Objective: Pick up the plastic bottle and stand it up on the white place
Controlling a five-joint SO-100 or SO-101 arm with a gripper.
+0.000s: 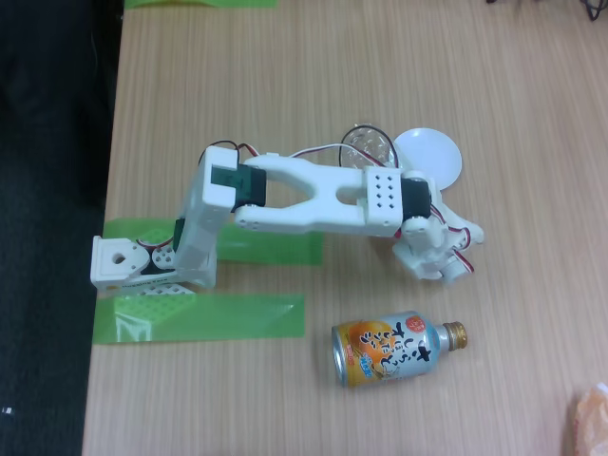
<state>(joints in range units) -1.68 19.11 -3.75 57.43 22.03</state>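
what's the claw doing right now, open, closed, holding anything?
Claw: cannot tell. Seen from above, its fingers are hidden by the arm's own body, with nothing visibly held.

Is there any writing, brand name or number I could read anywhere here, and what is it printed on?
Orange-and-silver metal can-bottle with gold cap, lying on its side on the wooden table: large dark characters on a pale panel, too blurred to read.
Same can-bottle: a small red round badge near the shoulder, its text too small to read.
White robot arm and green tape strips: no writing visible.
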